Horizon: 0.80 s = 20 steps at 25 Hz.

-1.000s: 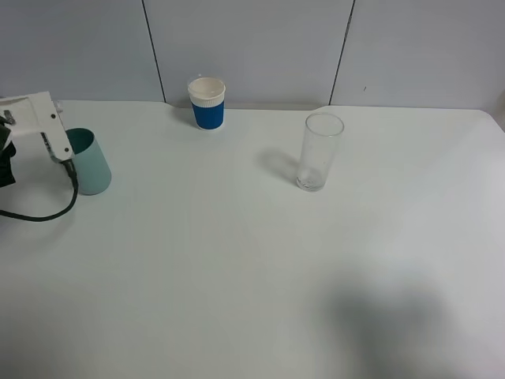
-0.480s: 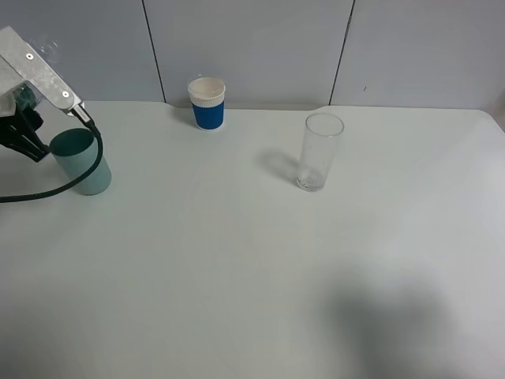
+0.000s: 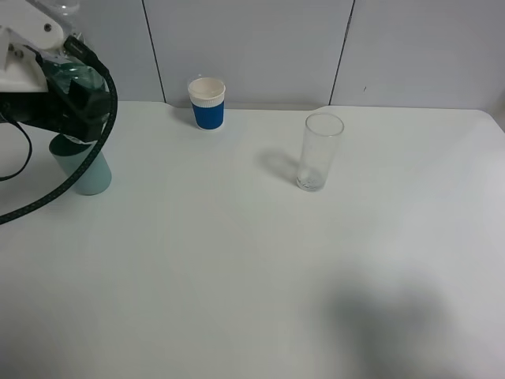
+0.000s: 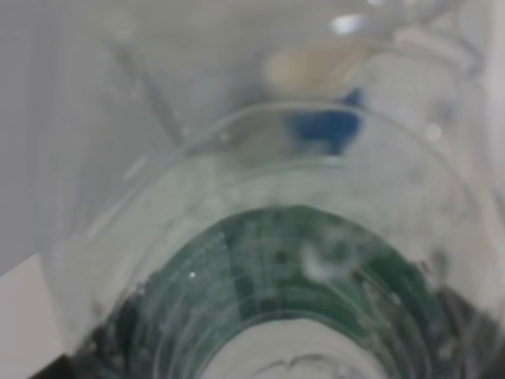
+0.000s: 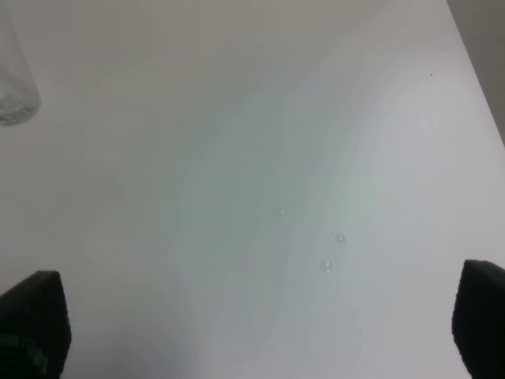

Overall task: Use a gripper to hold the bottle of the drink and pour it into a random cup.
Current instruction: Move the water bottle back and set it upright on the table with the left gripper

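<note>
Clamping left tool on bottle, black jaws closed round dark green label, up off desk at far left, hanging just over teal cup. Not managing to judge bottle's tilt. Filling nearly whole left wrist view w/ blurred clear plastic and green label. Trailing black cable in a loop past cup's side. Keeping cup upright on desk near left edge.

Holding right tool wide open, black jaw tips spread far apart, hovering over desk w/ a few tiny droplets.

Showing desk as white, matte, smooth, w/ soft grey shadow at near right. Seeing blue-and-white paper cup at back edge by wall, and tall clear glass to its right, well apart, approx mid-desk. Backing it all w/ pale grey wall panels split by thin dark seams.
</note>
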{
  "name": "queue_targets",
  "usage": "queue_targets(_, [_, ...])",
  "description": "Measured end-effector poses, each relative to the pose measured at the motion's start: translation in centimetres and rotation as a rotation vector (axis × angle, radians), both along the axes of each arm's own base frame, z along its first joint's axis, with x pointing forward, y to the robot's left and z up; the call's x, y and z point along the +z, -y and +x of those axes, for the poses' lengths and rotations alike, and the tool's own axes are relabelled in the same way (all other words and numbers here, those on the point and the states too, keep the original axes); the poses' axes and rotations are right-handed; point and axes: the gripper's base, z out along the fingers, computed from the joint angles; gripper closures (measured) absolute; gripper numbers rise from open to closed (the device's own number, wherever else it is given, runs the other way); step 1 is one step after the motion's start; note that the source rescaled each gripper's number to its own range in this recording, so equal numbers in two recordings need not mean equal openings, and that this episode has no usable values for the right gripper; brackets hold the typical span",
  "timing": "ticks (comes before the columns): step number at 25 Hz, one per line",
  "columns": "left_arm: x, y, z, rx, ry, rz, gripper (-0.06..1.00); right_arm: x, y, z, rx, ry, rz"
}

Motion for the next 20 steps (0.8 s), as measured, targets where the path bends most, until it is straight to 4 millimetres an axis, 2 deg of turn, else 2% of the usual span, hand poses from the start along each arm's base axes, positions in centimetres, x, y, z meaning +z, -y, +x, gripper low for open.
queue_targets(5, [0.7, 1.4, -0.6, -0.151, 0.061, -0.106, 0.94, 0.0, 0.0, 0.0, 0.000, 0.000, 0.000])
queue_targets(11, [-1.3, 1.5, -2.0, -0.230, 0.134, -0.084, 0.94, 0.0, 0.0, 0.0, 0.000, 0.000, 0.000])
queue_targets(20, [-3.8, 0.7, -3.3, -0.134, 0.148, -0.216, 0.94, 0.0, 0.0, 0.0, 0.000, 0.000, 0.000])
